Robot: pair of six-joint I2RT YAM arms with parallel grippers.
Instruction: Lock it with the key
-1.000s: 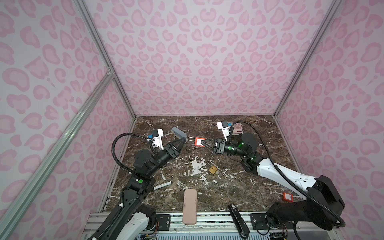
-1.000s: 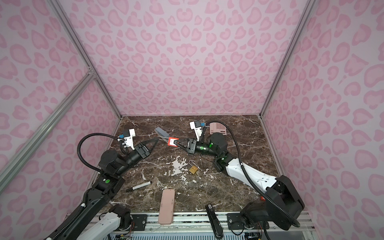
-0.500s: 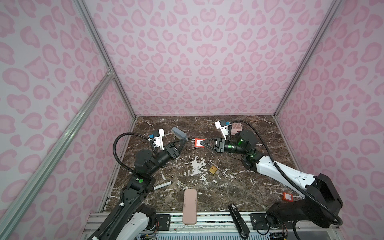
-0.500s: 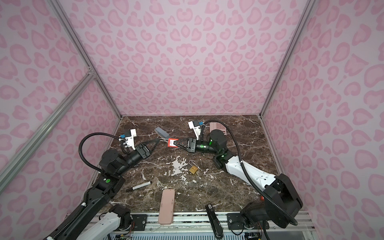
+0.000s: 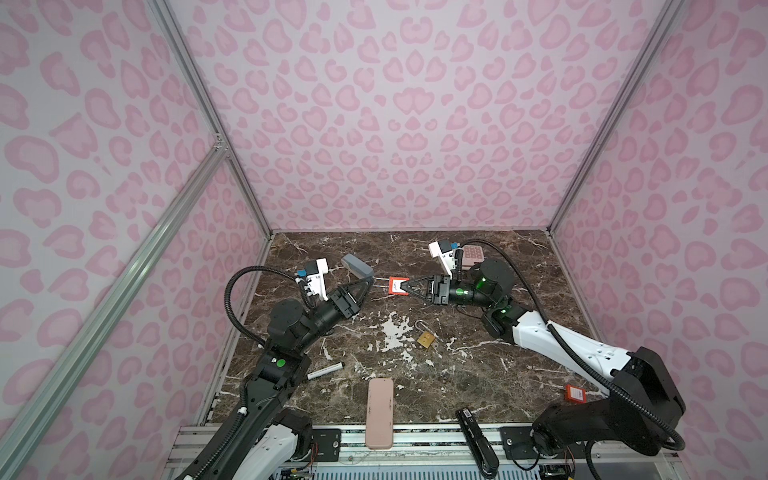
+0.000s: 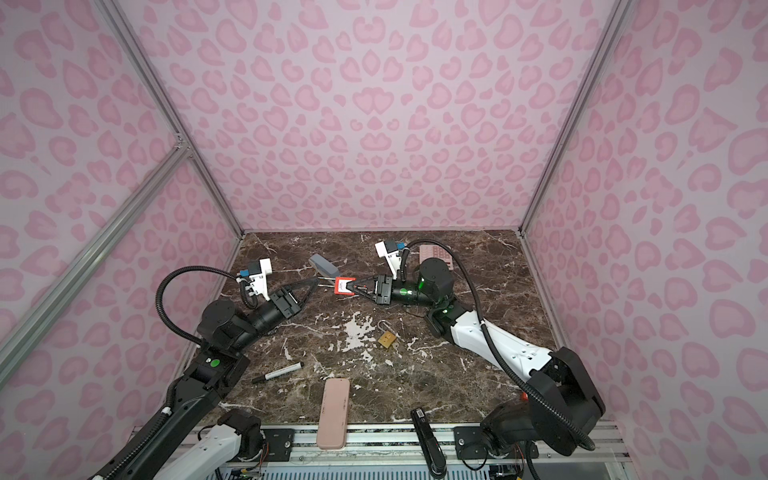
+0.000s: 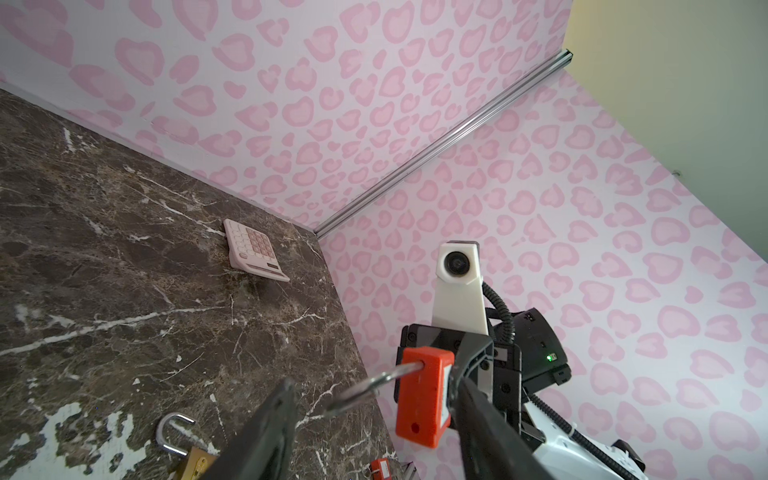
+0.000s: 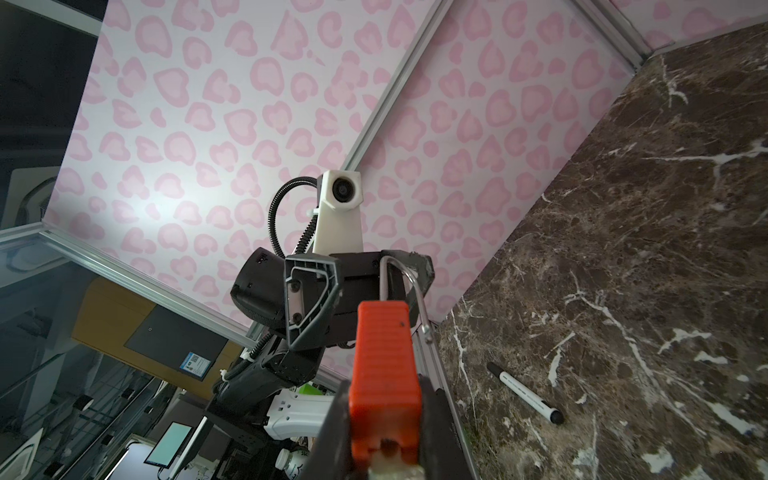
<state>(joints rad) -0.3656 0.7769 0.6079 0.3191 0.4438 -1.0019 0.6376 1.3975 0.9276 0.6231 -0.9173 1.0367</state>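
Red padlock (image 5: 398,286) is being held in the air above the marble table (image 5: 478,374), beyond the brass padlock (image 5: 426,338) toward the back wall (the brass one is lying flat and untouched, its own loop open). The right gripper (image 5: 409,286) is clamping the red body between its closed jaws, pointing the silver shackle (image 7: 365,386) away from itself. The left gripper (image 5: 371,283) is reaching in from the left of the red padlock, its jaws standing apart with one finger on either side of the shackle. Whether a finger is touching the metal is not showing clearly.

The shackle is sitting swung out, one leg in the body and the free end hanging outside it, so the lock is looking not yet closed. No key is showing clearly. Something pale is sitting at the keyhole end in the right wrist view, too blurred to name. Judging from this, the lifting and presenting are done, while pressing the shackle home and turning the key are remaining.
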